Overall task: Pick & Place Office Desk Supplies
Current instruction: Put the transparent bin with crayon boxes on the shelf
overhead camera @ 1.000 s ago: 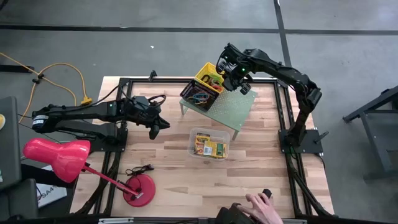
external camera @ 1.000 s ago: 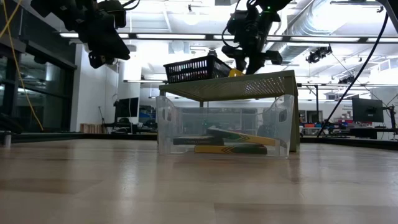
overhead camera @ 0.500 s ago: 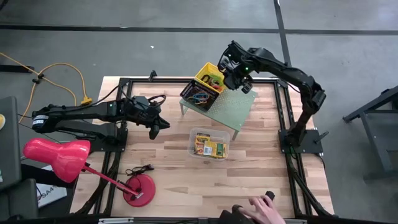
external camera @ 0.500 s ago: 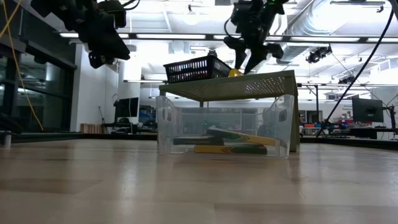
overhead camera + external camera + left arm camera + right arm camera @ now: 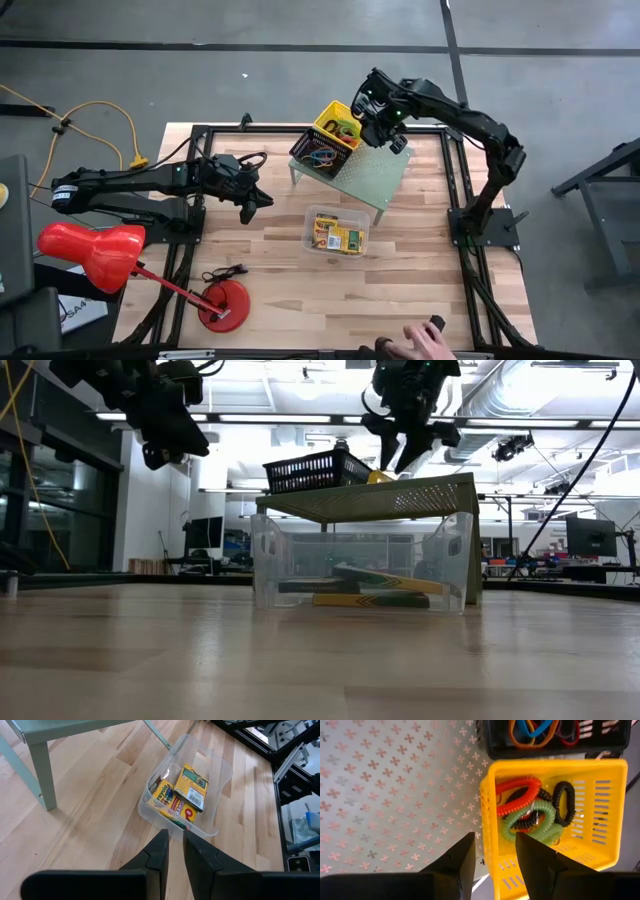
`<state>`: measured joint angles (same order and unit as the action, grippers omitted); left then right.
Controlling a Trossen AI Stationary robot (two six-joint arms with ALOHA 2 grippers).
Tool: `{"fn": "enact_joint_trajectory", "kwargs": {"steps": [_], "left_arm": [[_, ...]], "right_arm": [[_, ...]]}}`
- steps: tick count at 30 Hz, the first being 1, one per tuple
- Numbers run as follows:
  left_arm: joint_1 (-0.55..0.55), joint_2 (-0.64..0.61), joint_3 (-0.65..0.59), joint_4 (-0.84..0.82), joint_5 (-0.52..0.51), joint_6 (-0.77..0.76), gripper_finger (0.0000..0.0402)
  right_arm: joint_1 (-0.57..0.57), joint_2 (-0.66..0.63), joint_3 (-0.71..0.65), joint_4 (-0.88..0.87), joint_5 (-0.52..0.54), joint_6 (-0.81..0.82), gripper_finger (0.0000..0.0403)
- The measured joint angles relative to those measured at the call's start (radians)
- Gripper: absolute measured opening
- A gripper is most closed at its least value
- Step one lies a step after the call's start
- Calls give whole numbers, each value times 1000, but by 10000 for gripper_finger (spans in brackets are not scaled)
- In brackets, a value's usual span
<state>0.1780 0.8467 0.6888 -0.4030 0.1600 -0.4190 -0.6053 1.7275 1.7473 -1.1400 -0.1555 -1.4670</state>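
Flanking the yellow basket: black mesh tray, open right claw.

the right gripper hovers over the yellow basket on the pale green shelf, beside the black mesh tray. the clear tub sits nearer on the table, and the left gripper waits to its left.

Grey concrete floor with dark seams, pale wood table, yellow cable at left, ceiling strip lights, exposed ducts, monitors behind
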Motion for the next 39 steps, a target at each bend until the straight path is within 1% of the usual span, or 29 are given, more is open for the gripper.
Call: {"fn": "enact_joint_trajectory", "kwargs": {"steps": [4,7,13,18,22,27,30,33,36,39], "left_arm": [[0,0,0,0,0,0,52],[0,0,0,0,0,0,52],[0,0,0,0,0,0,52],[0,0,0,0,0,0,52],[0,0,0,0,0,0,52],[0,0,0,0,0,0,52],[0,0,0,0,0,0,52],[0,0,0,0,0,0,52],[0,0,0,0,0,0,52],[0,0,0,0,0,0,52]], "right_arm": [[18,-17,0,-6,6,34,128],[45,-32,0,-16,27,93,128],[137,-61,0,-62,21,228,128],[249,-61,0,-92,23,409,128],[347,-61,0,-91,21,599,128],[458,-61,0,-46,26,858,128],[506,-61,0,-7,25,985,128],[539,-61,0,35,29,1069,128],[568,-54,0,55,75,1104,128],[591,-51,0,56,128,1185,128]]}}
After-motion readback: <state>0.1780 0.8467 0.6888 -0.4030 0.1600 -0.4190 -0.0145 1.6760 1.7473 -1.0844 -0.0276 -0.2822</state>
